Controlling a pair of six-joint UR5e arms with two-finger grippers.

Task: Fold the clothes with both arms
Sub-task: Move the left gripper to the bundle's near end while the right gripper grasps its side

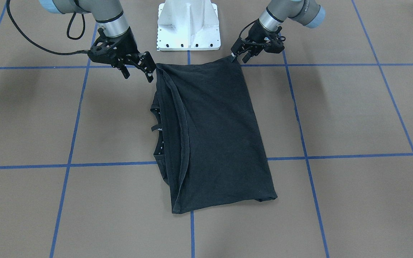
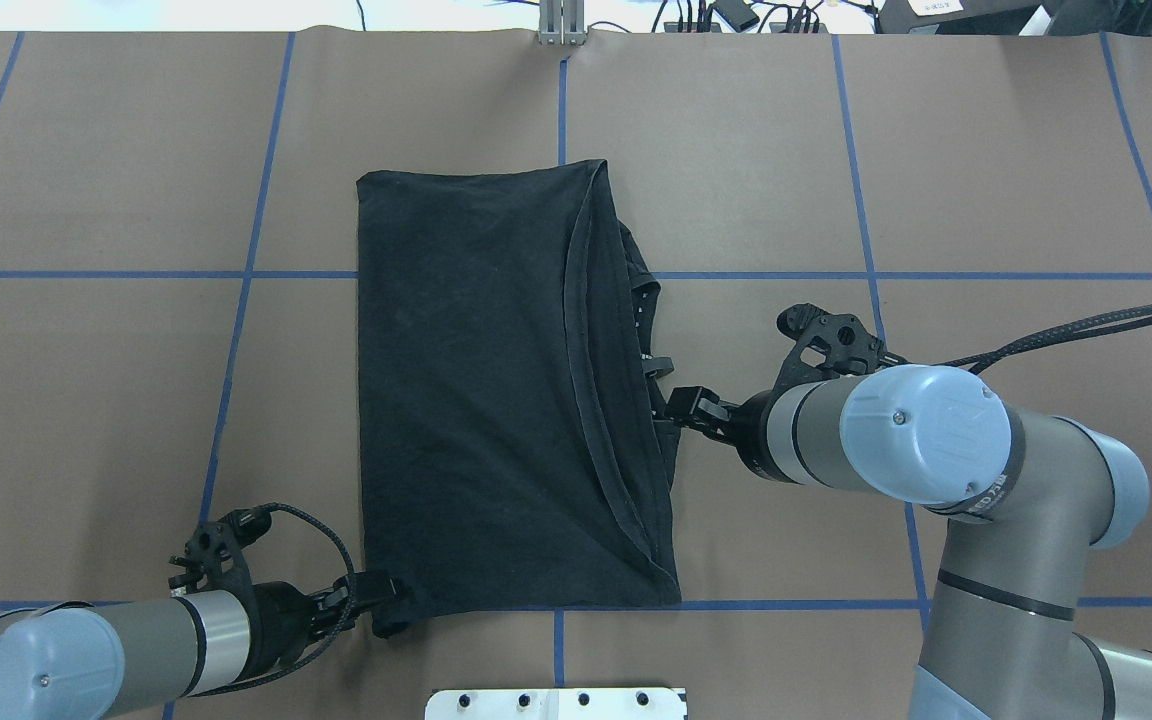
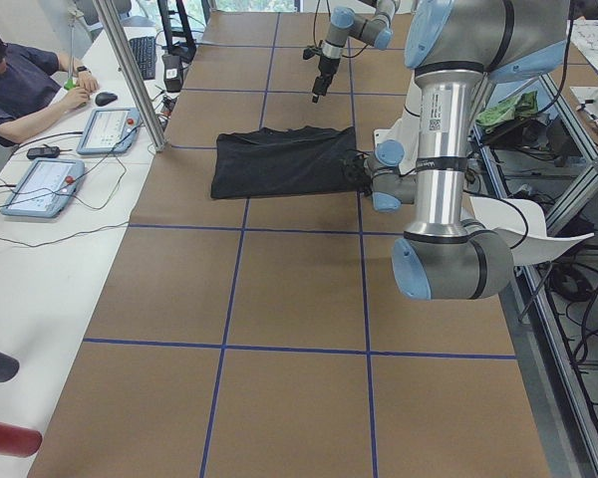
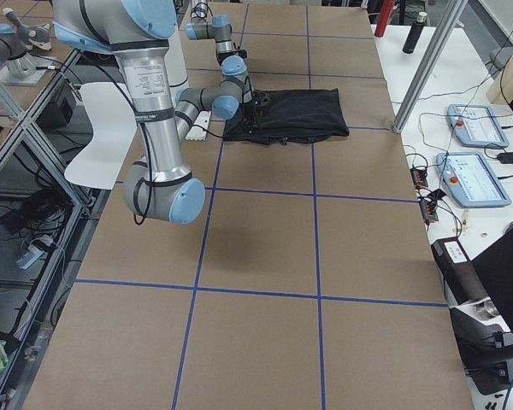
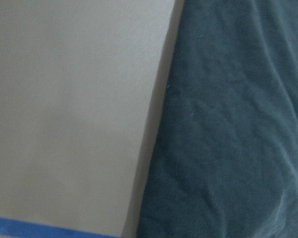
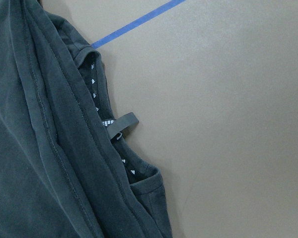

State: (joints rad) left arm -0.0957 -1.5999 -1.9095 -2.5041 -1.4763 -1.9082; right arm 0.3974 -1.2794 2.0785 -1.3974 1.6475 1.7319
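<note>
T-shirt (image 1: 221, 136), black and folded into a long rectangle, lies flat on the brown desk (image 1: 335, 114), straight out from the white base (image 1: 188, 25) and across the blue tape lines (image 1: 353, 156). Its near short edge sits close to the base. A hemmed flap is folded over along the side toward the robot's right, and the collar (image 6: 97, 94) with a small hang loop (image 6: 123, 121) pokes out from under that flap. The left hand (image 1: 234, 54) is at the shirt's near corner on the robot's left. Its fingers are still wide open and just starting to close at that corner, which bunches slightly, and its wrist camera is filled with dark cloth beside bare desk. The right hand (image 1: 138, 75) is at the opposite near corner with its two fingers (image 1: 150, 76) spread wide and nothing between them. One fingertip is just beside the shirt's edge, and whether it touches the cloth cannot be told. In the left side view this arm hangs above the desk rather than on it.
</note>
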